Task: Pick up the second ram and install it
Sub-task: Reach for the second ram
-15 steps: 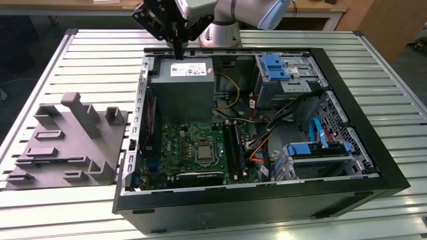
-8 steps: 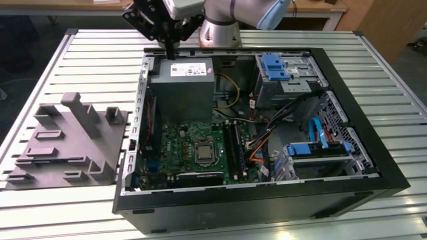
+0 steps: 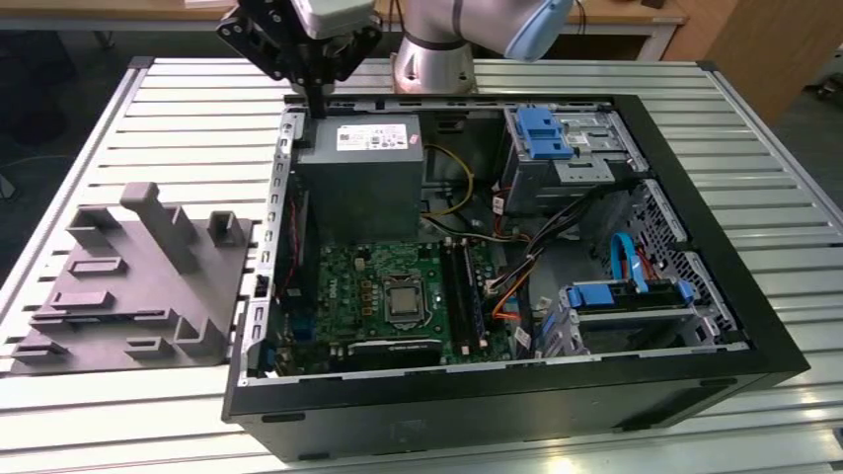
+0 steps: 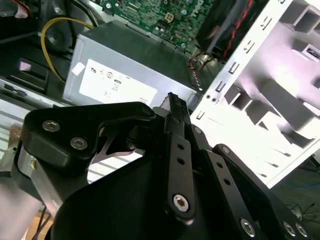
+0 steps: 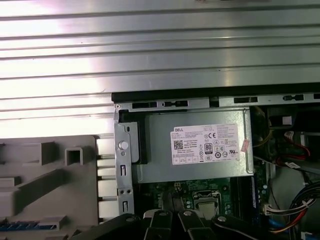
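The pincer's closed fingers are seen in the exterior view as a thin dark strip pointing down. Their tips are just above the power supply (image 3: pixel 358 173), at the back edge of the open case (image 3: pixel 500 400). In the second wrist view the pincer's fingers (image 4: pixel 175 130) are drawn together, with nothing between them. The power supply's labelled face is shown beyond the fingers in both wrist views. The motherboard (image 3: pixel 375 286) is laid flat inside the case. Its long dark slots (image 3: pixel 457 281) are found on its side toward the exterior view's right, well apart from the pincer. A grey fixture (image 3: pixel 132 276) is set on the slatted counter (image 3: pixel 172 109) just beside the case, on the exterior view's left. Blue cables (image 3: pixel 622 259) are seen by the drive bays on the exterior view's right.
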Robot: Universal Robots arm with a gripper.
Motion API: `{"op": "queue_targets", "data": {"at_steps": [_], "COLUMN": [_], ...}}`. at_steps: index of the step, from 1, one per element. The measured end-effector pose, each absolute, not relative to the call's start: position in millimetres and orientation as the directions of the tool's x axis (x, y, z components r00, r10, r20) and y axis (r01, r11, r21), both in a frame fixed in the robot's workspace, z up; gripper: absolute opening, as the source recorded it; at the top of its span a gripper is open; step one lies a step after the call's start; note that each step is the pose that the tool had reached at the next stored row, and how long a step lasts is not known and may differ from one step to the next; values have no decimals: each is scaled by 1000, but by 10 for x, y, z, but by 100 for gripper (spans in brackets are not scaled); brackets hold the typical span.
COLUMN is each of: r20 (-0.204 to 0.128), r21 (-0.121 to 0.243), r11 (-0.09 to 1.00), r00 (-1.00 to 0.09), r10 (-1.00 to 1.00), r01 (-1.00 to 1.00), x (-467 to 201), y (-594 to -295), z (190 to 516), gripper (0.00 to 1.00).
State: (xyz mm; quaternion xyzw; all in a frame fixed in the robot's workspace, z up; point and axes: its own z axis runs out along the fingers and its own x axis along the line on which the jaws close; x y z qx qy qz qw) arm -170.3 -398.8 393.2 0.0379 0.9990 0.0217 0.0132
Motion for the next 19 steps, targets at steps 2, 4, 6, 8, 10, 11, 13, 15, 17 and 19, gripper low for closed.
{"op": "queue_targets", "data": {"at_steps": [2, 4, 6, 8, 10, 11, 13, 15, 17, 19], "r20": [-25, -25, -25, -25, -25, -25, -25, -25, -25, -25], "r21": [44, 44, 44, 44, 44, 44, 44, 44, 44, 44], "r11": [996, 996, 996, 996, 996, 996, 996, 996, 996, 996], "r00": [-997, -997, -997, -997, -997, -997, -997, -997, -997, -997], "r10": [76, 76, 76, 76, 76, 76, 76, 76, 76, 76], "r01": [75, 75, 75, 75, 75, 75, 75, 75, 75, 75], "x": [-1753, -1797, -1842, -1886, -1933, -1955, -1999, -2045, -2089, -2141], "y": [-3988, -3988, -3987, -3987, -3986, -3986, -3986, -3985, -3985, -3983], "z": [3932, 3932, 3932, 3931, 3931, 3930, 3930, 3929, 3928, 3926], "gripper": [10, 10, 10, 10, 10, 10, 10, 10, 10, 10]}}
